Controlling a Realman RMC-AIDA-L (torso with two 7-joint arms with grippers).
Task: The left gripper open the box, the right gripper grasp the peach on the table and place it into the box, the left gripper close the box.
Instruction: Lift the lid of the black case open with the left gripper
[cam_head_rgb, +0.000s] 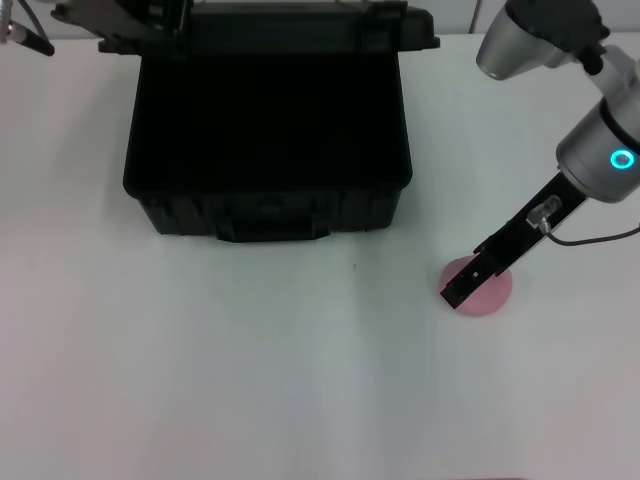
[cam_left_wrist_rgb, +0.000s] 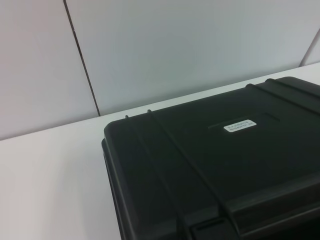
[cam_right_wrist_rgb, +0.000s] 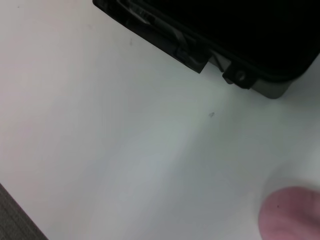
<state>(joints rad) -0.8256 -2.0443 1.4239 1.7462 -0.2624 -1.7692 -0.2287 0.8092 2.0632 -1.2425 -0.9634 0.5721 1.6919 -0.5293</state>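
The black box (cam_head_rgb: 270, 212) stands open at the back centre of the white table (cam_head_rgb: 250, 380), its dark inside showing and its lid (cam_head_rgb: 300, 22) tipped up behind. In the left wrist view the lid's ribbed outer face (cam_left_wrist_rgb: 200, 175) with its small white label (cam_left_wrist_rgb: 239, 125) fills the lower right. My left gripper (cam_head_rgb: 130, 25) is a dark shape at the lid's left end; its hold is unclear. The pink peach (cam_head_rgb: 492, 295) lies on the table right of the box. My right gripper (cam_head_rgb: 462, 288) hangs above the peach's near-left side, covering part of it. The right wrist view shows the peach (cam_right_wrist_rgb: 292, 215) and the box's lower front (cam_right_wrist_rgb: 225, 50).
A pale panelled wall (cam_left_wrist_rgb: 175, 50) rises behind the table. A thin dark cable end (cam_head_rgb: 25, 38) pokes in at the far left. The table's near edge (cam_right_wrist_rgb: 15, 220) shows in the right wrist view. Bare white surface stretches in front of the box.
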